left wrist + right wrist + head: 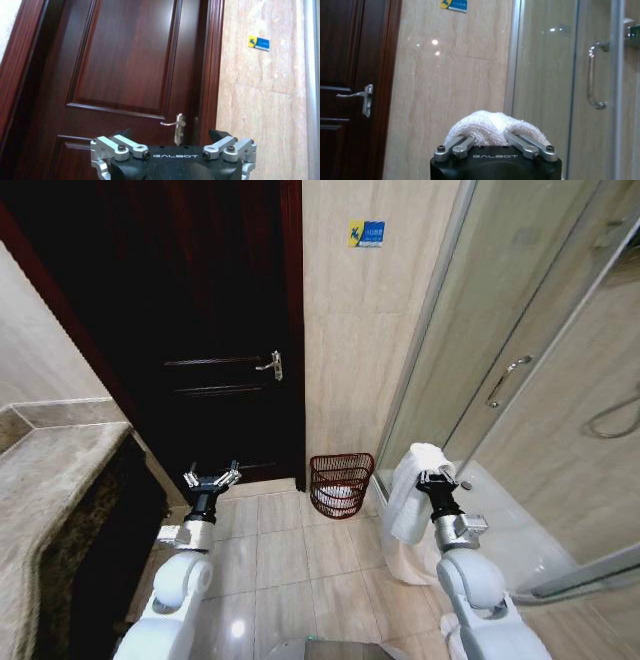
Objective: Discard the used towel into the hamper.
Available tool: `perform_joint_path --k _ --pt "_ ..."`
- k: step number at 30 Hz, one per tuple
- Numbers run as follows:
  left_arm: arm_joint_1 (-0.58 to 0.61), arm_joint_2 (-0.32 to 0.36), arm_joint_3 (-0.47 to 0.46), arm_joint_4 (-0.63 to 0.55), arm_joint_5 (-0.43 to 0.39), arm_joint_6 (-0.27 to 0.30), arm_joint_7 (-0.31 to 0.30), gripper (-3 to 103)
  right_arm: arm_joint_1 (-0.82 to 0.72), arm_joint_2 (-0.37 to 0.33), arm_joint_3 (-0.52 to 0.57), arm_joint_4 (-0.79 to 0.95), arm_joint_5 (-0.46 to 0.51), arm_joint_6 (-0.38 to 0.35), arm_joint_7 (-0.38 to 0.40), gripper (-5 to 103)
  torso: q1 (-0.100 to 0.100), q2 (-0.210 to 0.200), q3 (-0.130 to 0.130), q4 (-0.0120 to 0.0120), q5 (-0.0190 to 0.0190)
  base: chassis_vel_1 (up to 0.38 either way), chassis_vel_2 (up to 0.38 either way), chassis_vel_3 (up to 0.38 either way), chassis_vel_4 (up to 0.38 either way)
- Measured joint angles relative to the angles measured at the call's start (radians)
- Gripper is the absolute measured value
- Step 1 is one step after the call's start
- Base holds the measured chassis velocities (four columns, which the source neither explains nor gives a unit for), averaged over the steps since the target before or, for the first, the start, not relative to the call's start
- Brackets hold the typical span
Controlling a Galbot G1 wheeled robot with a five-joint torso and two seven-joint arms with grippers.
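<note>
A white towel hangs from my right gripper, which is shut on its top fold; in the right wrist view the towel bulges up between the closed fingers. The hamper, a reddish-brown wire basket with something white lying in its bottom, stands on the floor against the tiled wall, left of and beyond the towel. My left gripper is held up open in front of the dark door, with nothing in it; its spread fingertips show in the left wrist view.
A dark wooden door with a lever handle fills the far left. A glass shower enclosure with a raised base stands at right. A stone counter runs along the left. Beige tiled floor lies between my arms.
</note>
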Motion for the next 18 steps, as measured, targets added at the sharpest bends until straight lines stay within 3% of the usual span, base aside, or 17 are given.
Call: perform_joint_path --k 7,11,15,16,18 --pt "-0.002 -0.005 0.000 0.007 0.002 0.006 0.000 100 0.013 0.005 -0.007 0.013 0.036 -0.007 0.013 8 0.001 0.000 0.000 -0.0002 0.0002 -0.078 0.091 0.077 -0.088" --pt "-0.004 -0.014 -0.004 0.016 0.009 0.006 0.000 100 0.062 -0.042 -0.006 0.014 0.098 -0.029 0.027 8 0.000 0.000 0.000 -0.0002 0.0003 -0.016 0.005 0.011 -0.013" --pt "-0.005 -0.019 -0.015 0.021 0.014 0.006 0.012 100 0.163 -0.107 -0.017 0.063 0.225 -0.102 0.101 8 0.000 0.000 0.000 -0.0002 0.0004 0.000 0.000 0.000 0.000" --pt "-0.004 -0.021 -0.019 0.022 0.018 0.006 0.016 100 0.242 -0.145 -0.031 0.104 0.313 -0.145 0.155 8 0.000 0.000 0.000 0.0003 0.0000 0.000 0.000 0.000 0.000" --pt "-0.004 -0.022 -0.020 0.022 0.020 0.007 0.017 100 0.268 -0.158 -0.036 0.114 0.341 -0.155 0.170 8 0.000 0.000 0.000 0.0003 -0.0002 0.000 0.000 0.000 0.000"
